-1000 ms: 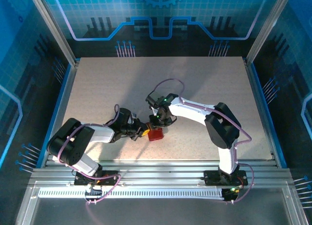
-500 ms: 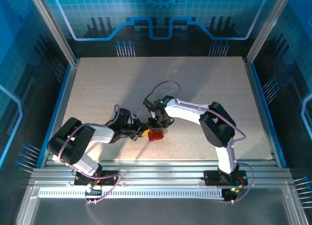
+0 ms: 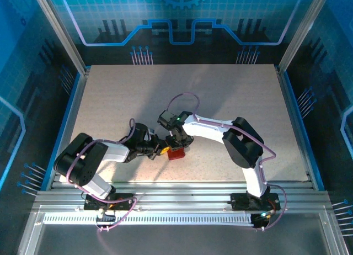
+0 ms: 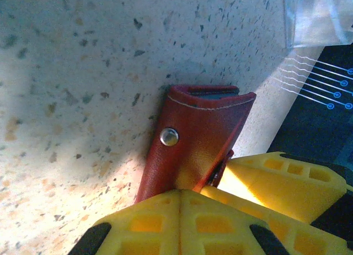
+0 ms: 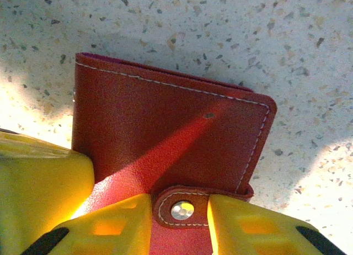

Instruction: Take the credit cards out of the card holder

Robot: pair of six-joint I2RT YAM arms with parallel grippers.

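The red card holder [image 3: 177, 153] lies closed on the table, its little tab [image 5: 182, 211] snapped down over the cover [image 5: 171, 133]. My left gripper [image 3: 164, 150] comes in from the left and is shut on the holder's near edge [image 4: 198, 133], yellow fingertips pressed together [image 4: 185, 191]. My right gripper [image 3: 177, 143] hangs over the holder from behind. Its two fingers [image 5: 121, 222] stand against either side of the tab, still open. The credit cards are hidden inside the closed holder.
The speckled beige table [image 3: 231, 95] stretches wide behind and to both sides. Metal frame posts [image 3: 60, 31] and blue walls ring it. An aluminium rail [image 3: 176, 191] runs along the near edge by the arm bases.
The right arm has swung leftward and settled lower over the holder, its fingers still open round the tab. The left arm and the holder have stayed put.
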